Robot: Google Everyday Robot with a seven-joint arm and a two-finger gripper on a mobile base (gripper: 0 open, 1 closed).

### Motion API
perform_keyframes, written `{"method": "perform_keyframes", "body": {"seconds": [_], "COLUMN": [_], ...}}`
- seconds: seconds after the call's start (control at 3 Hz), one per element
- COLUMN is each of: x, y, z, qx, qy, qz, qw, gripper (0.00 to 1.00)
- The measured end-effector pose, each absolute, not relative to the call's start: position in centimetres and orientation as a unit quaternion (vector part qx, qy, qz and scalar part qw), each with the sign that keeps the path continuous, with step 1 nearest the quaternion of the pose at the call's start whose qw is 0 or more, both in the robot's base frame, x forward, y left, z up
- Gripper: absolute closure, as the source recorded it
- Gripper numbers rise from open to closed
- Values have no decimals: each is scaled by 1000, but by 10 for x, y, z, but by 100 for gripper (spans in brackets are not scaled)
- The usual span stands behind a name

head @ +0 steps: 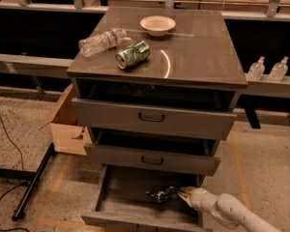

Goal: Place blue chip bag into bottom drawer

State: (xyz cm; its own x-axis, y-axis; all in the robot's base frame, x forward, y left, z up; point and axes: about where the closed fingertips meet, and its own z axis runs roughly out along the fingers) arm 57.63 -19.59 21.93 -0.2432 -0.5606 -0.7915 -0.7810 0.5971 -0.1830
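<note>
Where the white gripper [184, 195] reaches low into the open, wide grey bottom drawer [128, 206], its tip sits at the right end of the small crumpled dark-blue foil chip bag [162, 194]; whether it grips the bag cannot be told. That bag lies on the drawer's wood-grain floor, right of centre and toward the back. Behind the gripper, the pale rounded arm [232, 212] runs off to the lower right. Above, the middle drawer [121, 156] and top drawer [111, 115] stand partly pulled out. On the grey desk [203, 57] lie a dented green soda can [133, 54] on its side, a clear plastic bottle [102, 41] just beside it, and a white bowl [157, 25]. A brown cardboard box [67, 129] sits left of the cabinet.
</note>
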Motion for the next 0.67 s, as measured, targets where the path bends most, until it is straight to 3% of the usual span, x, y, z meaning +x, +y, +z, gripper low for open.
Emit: {"method": "perform_keyframes", "body": {"seconds": [0.33, 0.67], "x": [577, 568], "y": [-190, -192], "z": [215, 226], "qx": [-421, -403], "qy": [781, 787], "qz": [127, 126], "qw": [443, 449], "gripper": [14, 15]}}
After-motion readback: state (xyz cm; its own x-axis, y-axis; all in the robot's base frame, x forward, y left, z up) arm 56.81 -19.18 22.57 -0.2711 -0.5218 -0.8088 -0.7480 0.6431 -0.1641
